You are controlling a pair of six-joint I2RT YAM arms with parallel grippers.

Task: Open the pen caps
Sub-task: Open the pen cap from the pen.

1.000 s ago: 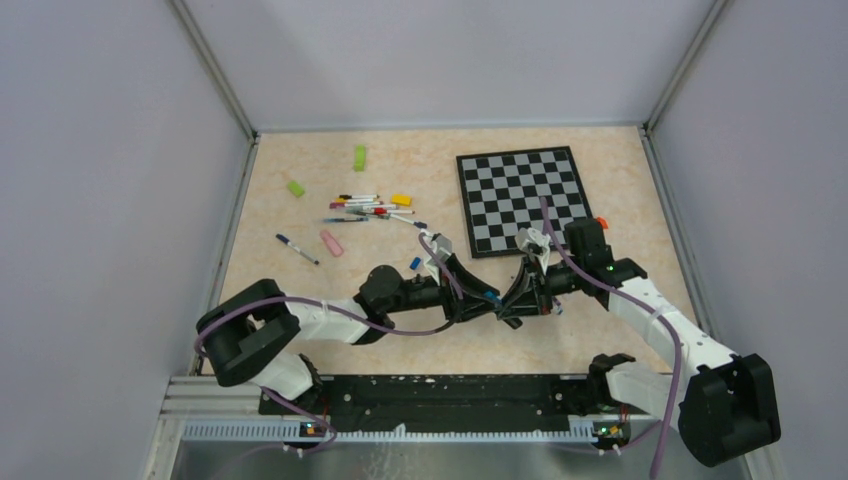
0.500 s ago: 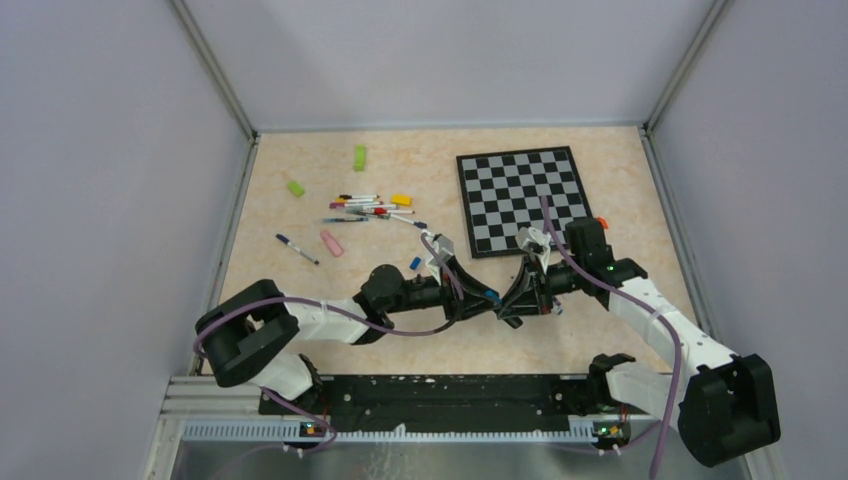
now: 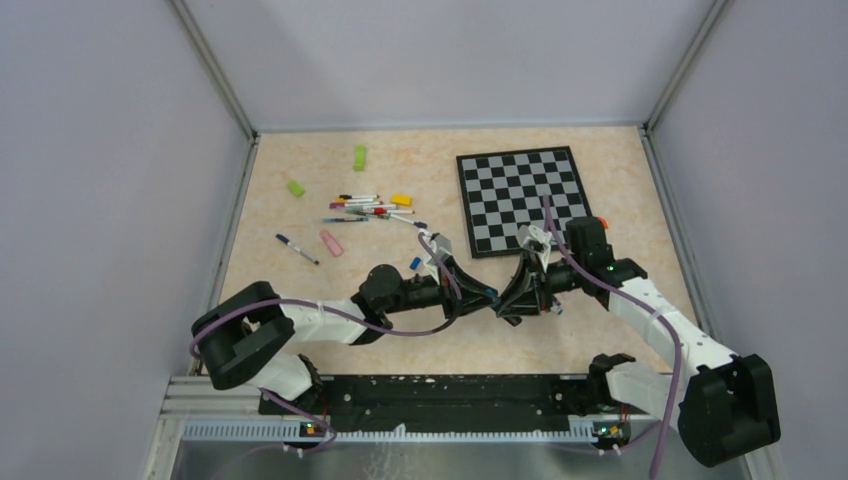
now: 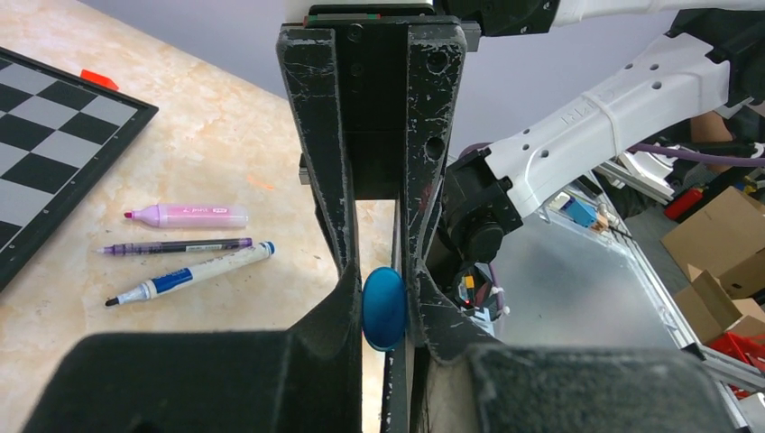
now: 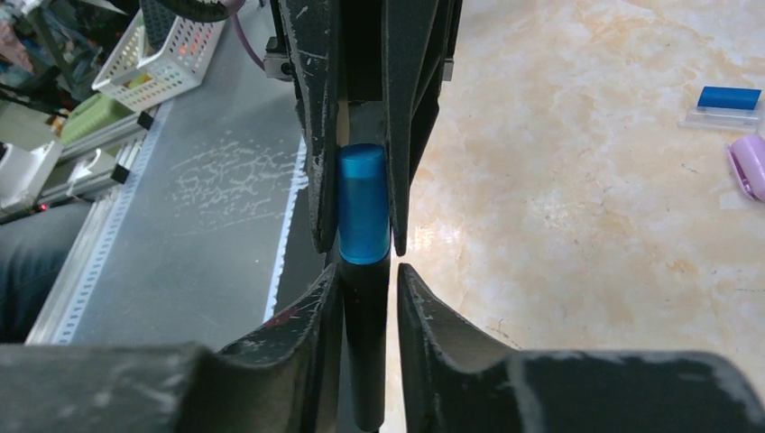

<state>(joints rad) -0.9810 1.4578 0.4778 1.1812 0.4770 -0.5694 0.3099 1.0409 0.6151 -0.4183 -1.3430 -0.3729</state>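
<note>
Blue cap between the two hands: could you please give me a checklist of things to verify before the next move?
1. Left hand closed on the blue cap: ok.
2. Dark barrel lying between the fingers of the right hand: ok.
3. Right hand's grip on the barrel firm enough to pull: cannot tell.
4. Cap and barrel in one straight line: ok.
5. Three loose pens lying apart from both hands: ok.

Left end effector (image 3: pixel 488 296) and right end effector (image 3: pixel 508 300) bar the near middle; pens (image 3: pixel 368 208) and chessboard (image 3: pixel 520 195) crowd beyond
</note>
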